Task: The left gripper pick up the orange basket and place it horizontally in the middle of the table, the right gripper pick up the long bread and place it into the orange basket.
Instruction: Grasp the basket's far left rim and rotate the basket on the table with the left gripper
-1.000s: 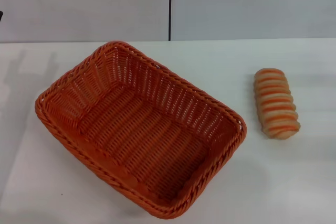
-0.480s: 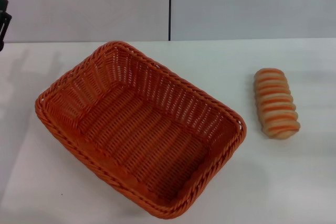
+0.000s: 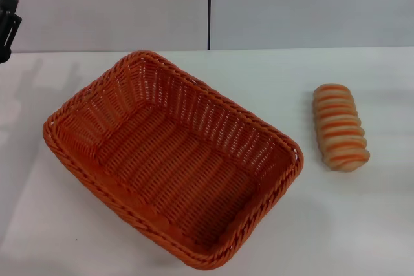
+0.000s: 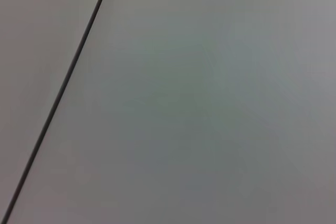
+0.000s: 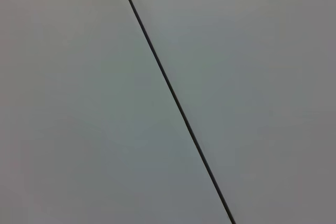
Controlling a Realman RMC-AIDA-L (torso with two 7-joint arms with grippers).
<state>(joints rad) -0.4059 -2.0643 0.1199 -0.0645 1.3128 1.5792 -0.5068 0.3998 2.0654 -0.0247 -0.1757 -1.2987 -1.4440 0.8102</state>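
Note:
The orange basket (image 3: 171, 159) lies empty on the white table (image 3: 362, 224), turned at a slant, in the left and middle of the head view. To its right, apart from it, the long bread (image 3: 340, 127) rests on the table, beige with orange-brown stripes. Only a black piece of my left gripper (image 3: 8, 24) pokes in at the far left edge, high above the table's back corner and well away from the basket. My right gripper is out of view. Both wrist views hold only grey wall with a dark seam.
A grey wall (image 3: 291, 4) with a vertical dark seam (image 3: 209, 8) stands behind the table's far edge. White tabletop lies between the basket and the bread and in front of the bread.
The left gripper has come into sight at the far left edge and moved a little further in. The basket and bread have not moved.

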